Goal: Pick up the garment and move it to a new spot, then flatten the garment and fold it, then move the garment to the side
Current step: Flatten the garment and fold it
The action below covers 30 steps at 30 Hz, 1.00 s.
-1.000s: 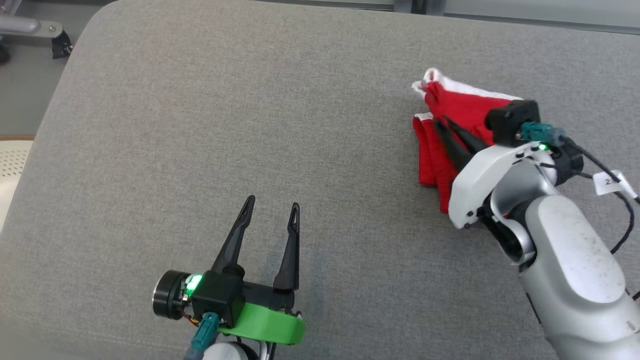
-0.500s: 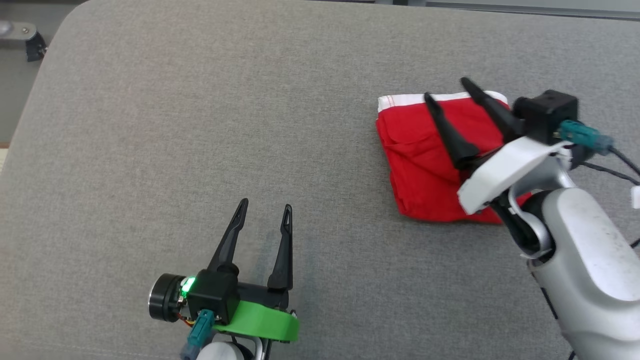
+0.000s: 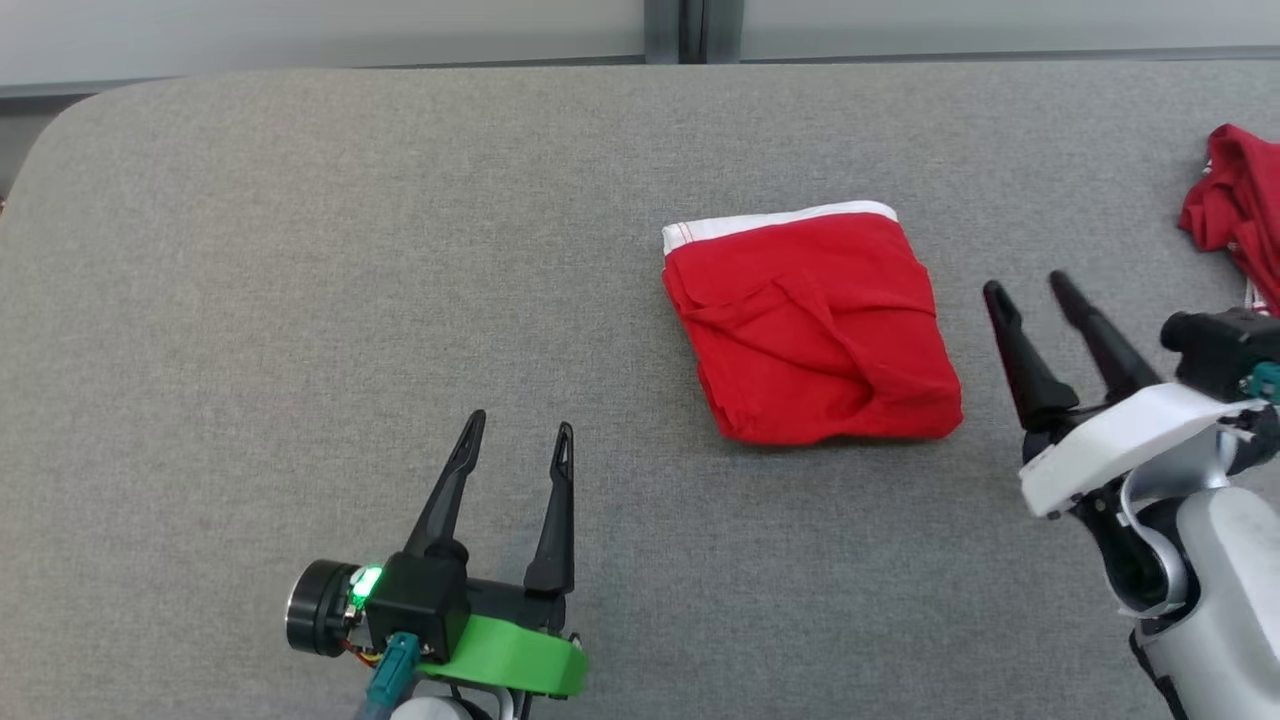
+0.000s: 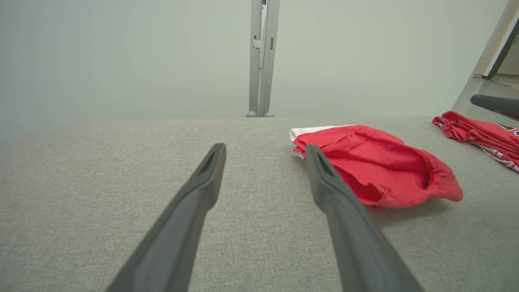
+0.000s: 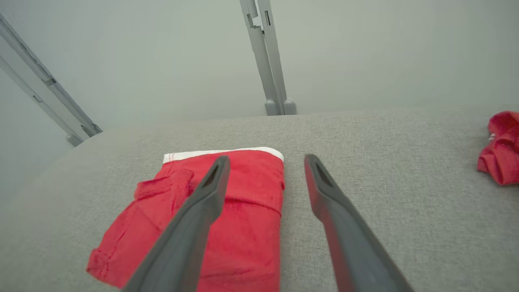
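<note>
Folded red garment [image 3: 812,325] on grey surface [image 3: 300,250], L end effector [image 3: 520,422], R end effector [image 3: 1025,284] — both spread wide, empty

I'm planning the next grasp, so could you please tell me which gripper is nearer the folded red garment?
Right. The right gripper is open just right of the folded red garment, not touching. The left gripper is open farther off, to its lower left.

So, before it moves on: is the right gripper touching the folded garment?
Apart. The head view shows bare table between the open right gripper and the folded garment.
</note>
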### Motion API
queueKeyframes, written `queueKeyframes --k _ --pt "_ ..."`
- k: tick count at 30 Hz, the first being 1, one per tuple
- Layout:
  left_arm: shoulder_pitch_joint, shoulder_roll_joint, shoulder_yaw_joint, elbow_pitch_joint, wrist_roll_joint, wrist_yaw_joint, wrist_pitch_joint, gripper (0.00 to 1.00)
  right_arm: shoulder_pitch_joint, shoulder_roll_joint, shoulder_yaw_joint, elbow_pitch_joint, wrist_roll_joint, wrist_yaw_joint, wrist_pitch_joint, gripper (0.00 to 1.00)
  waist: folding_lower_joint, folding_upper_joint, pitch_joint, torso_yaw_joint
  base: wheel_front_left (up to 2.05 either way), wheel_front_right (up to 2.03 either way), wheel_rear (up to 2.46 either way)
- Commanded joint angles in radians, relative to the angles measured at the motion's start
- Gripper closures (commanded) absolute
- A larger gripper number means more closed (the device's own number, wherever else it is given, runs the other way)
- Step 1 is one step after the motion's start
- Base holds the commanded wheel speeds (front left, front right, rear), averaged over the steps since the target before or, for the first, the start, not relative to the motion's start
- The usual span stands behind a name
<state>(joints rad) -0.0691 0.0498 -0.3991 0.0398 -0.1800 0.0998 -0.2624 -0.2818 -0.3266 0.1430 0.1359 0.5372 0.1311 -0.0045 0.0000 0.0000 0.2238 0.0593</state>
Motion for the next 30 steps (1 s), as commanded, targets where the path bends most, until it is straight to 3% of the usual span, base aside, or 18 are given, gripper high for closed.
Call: queueKeyframes --k 1,6,9,13,18,24,30 --pt "0.008 0.002 0.0 -0.002 0.008 -0.005 -0.003 0.0 0.0 -0.006 0.026 0.011 0.046 -0.001 0.016 1.0 0.0 0.0 -0.021 -0.017 0.0 0.0 0.0" --pt "-0.012 0.002 -0.02 -0.013 0.002 -0.009 -0.003 0.0 -0.083 -0.03 0.104 0.077 0.264 -0.001 0.125 1.0 0.0 0.0 0.0 0.022 0.0 0.0 0.0" --pt "-0.024 0.002 -0.031 -0.012 -0.011 -0.011 -0.003 0.0 -0.144 -0.078 0.168 0.128 0.379 -0.001 0.225 1.0 0.0 0.0 0.019 0.059 0.0 0.0 0.0" --pt "-0.033 0.002 -0.044 -0.011 -0.026 -0.005 -0.003 0.0 -0.209 -0.139 0.255 0.171 0.463 -0.001 0.306 1.0 0.0 0.0 0.041 0.095 0.0 0.0 0.0" --pt "-0.042 0.002 -0.05 -0.006 -0.033 -0.002 -0.003 0.0 -0.246 -0.152 0.358 0.184 0.558 -0.001 0.337 1.0 0.0 0.0 0.053 0.109 0.0 0.0 0.0" --pt "-0.05 0.002 -0.048 0.005 -0.025 -0.006 -0.003 0.0 -0.229 -0.171 0.506 0.102 0.658 -0.001 0.335 1.0 0.0 0.0 0.042 0.095 0.0 0.0 0.0" --pt "-0.023 0.002 -0.036 0.013 -0.011 -0.01 -0.003 0.0 -0.172 -0.267 0.624 -0.054 0.687 -0.001 0.299 1.0 0.0 0.0 0.007 0.067 0.0 0.0 0.0"
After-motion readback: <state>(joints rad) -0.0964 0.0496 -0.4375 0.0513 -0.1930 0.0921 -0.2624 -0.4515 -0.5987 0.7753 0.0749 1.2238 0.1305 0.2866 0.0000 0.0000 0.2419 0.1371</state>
